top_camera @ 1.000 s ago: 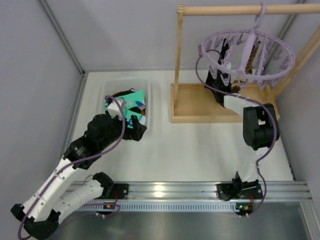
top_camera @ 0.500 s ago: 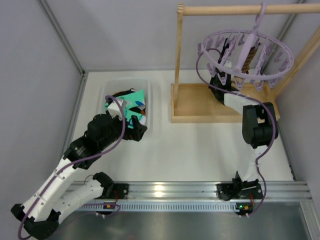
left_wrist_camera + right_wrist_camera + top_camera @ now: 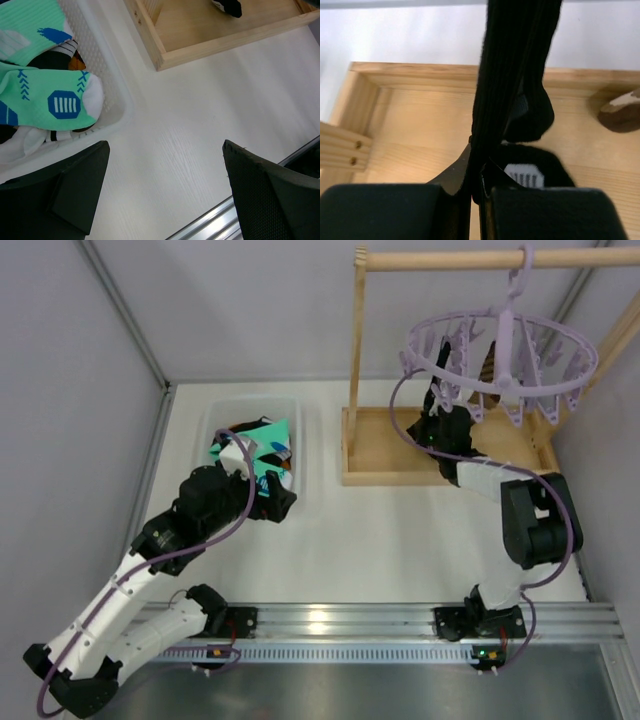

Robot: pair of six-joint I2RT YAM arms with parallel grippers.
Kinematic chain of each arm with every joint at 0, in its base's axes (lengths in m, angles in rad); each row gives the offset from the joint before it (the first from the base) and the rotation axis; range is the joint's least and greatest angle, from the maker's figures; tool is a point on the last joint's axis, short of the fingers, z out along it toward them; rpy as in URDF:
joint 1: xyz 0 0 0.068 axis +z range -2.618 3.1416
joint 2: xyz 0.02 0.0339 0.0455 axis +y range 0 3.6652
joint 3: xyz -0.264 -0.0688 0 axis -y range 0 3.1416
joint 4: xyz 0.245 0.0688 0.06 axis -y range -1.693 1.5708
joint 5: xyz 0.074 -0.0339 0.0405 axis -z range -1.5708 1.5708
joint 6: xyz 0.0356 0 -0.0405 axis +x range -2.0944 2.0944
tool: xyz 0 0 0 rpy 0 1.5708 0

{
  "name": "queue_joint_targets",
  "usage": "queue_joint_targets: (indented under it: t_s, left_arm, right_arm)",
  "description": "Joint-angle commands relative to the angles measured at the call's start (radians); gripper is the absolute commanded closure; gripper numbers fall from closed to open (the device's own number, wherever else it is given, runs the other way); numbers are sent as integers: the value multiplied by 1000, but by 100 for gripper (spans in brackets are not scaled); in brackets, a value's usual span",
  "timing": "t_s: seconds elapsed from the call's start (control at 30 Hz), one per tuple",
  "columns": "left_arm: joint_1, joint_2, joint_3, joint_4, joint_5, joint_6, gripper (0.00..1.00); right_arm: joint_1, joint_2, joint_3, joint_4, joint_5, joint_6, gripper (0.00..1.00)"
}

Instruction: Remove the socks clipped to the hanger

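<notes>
Right pincer (image 3: 476,192) grips black sock (image 3: 515,55) hanging vertically.

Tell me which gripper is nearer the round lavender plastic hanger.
Right. The right gripper sits just below the round lavender plastic hanger, shut on a black sock hanging from it. The left gripper is open far across the table, beside the white plastic basket.

A round lavender hanger (image 3: 507,335) with dangling clips is hung by its hook from a wooden rail (image 3: 450,258). A black sock (image 3: 515,60) with a white mark is seen hanging below its rim, the foot curled above a wooden tray (image 3: 420,115). A brown sock (image 3: 488,365) is glimpsed under the ring. Mint socks (image 3: 45,95) with blue marks are piled in a white basket (image 3: 117,100).
</notes>
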Motion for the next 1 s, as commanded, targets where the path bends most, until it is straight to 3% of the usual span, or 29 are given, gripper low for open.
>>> queue_joint_targets:
  t_s: [0.0, 0.33, 0.6, 0.97]
  left_arm:
    - [1, -5, -5, 50, 15, 9, 2]
    - [1, -12, -5, 50, 20, -3, 2]
    - [1, -12, -3, 50, 24, -16, 2]
    - [0, 16, 36, 83, 107, -54, 2]
  right_arm:
    - [22, -136, -48, 159, -78, -32, 100]
    - [66, -314, -209, 153, -222, -62, 100]
    - [137, -497, -310, 86, -239, -70, 100]
    - [181, -819, -513, 80, -279, 47, 100]
